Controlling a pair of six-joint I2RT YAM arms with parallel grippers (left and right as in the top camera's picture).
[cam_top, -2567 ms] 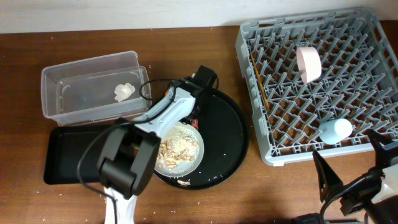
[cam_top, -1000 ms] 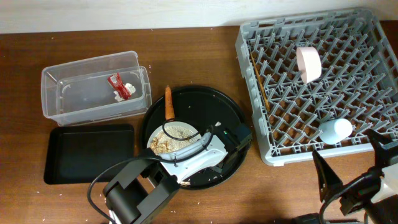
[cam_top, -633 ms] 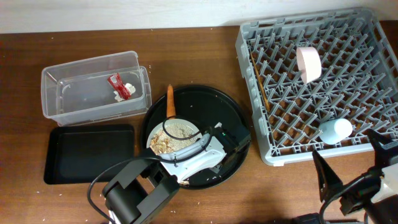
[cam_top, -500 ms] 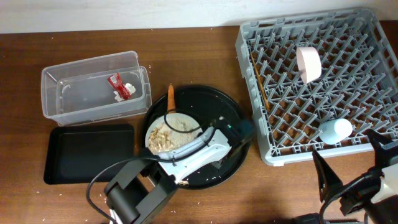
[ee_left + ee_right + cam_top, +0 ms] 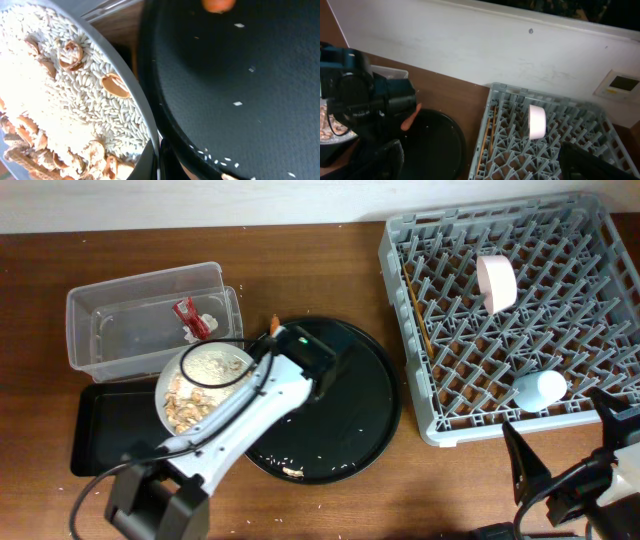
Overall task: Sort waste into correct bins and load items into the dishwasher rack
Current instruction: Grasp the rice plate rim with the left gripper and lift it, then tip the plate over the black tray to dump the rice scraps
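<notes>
Plate hangs over tub edge and black tray.

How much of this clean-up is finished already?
Done: the red wrapper and tissue lie in the clear tub; the bowl, cup and chopsticks sit in the rack. In hand: the left tool holds the plate of scraps above the black tray's corner. Left: dumping scraps, the carrot, racking the plate.

No lettering legible (red wrapper too small).
</notes>
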